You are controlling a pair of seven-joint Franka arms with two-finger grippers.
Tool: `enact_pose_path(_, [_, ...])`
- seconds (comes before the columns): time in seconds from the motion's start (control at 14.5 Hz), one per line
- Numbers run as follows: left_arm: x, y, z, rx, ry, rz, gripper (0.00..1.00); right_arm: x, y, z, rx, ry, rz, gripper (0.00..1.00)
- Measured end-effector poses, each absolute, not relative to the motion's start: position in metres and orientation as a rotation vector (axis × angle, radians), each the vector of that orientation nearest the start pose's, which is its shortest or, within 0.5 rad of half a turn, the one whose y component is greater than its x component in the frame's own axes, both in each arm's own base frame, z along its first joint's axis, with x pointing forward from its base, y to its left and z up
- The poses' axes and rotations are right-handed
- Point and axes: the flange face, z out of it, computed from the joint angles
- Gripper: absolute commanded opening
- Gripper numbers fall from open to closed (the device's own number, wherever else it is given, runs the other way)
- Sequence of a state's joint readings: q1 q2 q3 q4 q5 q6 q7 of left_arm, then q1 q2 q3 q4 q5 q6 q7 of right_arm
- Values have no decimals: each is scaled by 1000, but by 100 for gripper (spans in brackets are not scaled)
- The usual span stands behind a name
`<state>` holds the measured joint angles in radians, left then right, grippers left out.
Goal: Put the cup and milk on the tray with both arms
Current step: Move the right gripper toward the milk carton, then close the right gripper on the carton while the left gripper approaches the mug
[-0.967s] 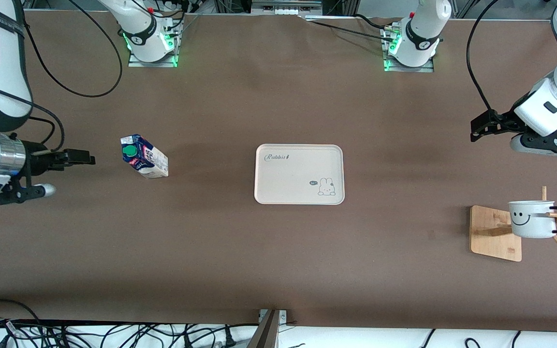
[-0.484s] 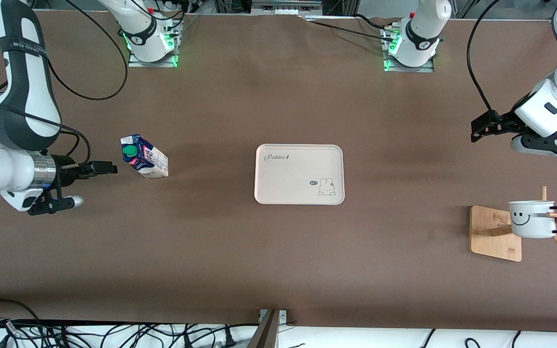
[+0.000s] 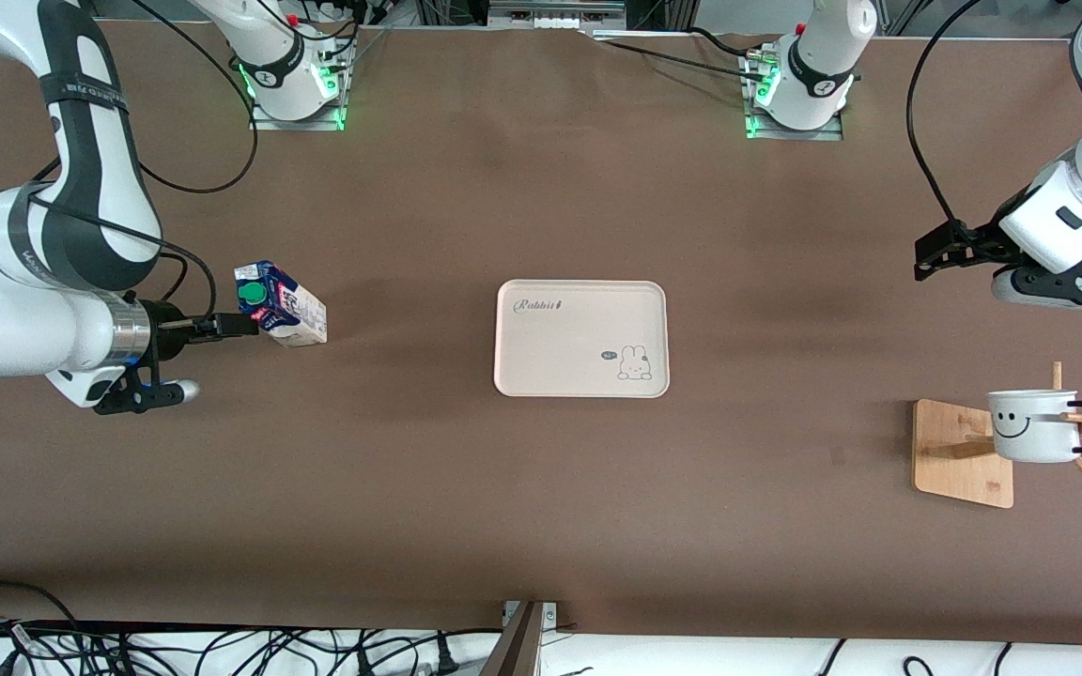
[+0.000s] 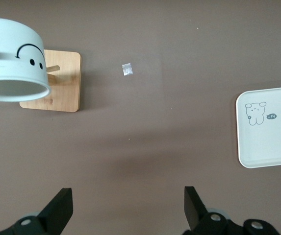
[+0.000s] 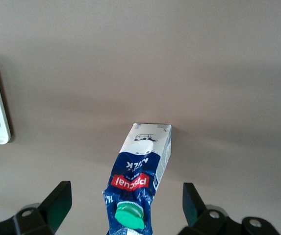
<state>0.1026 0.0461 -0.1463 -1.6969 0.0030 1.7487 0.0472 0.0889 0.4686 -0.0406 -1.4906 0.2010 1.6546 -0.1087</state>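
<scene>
The milk (image 3: 280, 305) stands on the table toward the right arm's end, with its green cap (image 3: 251, 295) on top. My right gripper (image 3: 240, 325) is open right beside it. In the right wrist view the milk (image 5: 142, 161) has its capped top between the fingers (image 5: 57, 203) of my right gripper (image 5: 124, 205), with a gap on each side. The cup (image 3: 1034, 425) hangs on a wooden stand (image 3: 959, 451) toward the left arm's end. My left gripper (image 3: 922, 255) is open and empty over bare table; its wrist view shows the gripper (image 4: 126, 208), the cup (image 4: 12, 58) and the tray (image 4: 270, 125). The tray (image 3: 581, 338) lies mid-table, empty.
The arm bases (image 3: 292, 84) stand along the table's edge farthest from the front camera. Cables (image 3: 175, 648) lie past the nearest edge. A small scrap of tape (image 4: 126, 69) lies on the table near the wooden stand (image 4: 57, 83). Bare table separates the tray from the milk and the cup.
My right gripper has moved a little closer to the milk carton. The left gripper has barely shifted. Milk, cup and tray have not moved.
</scene>
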Motion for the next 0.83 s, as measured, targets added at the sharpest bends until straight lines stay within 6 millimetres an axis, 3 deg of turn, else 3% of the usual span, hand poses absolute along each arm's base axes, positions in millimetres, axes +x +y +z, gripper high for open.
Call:
enact_pose_path(0.28, [578,-12,532,-3130,109,-193,100,649,53,361,-2922,-146,439,100])
enact_pose_path(0.55, [558,25,483,-3098,8,-387,100,643,54,360,-2923,-145,437,100])
enact_pose_path(0.83, [537,63,424,-3027,-58,-604,100,636,67,367,-2934,-126,417,100])
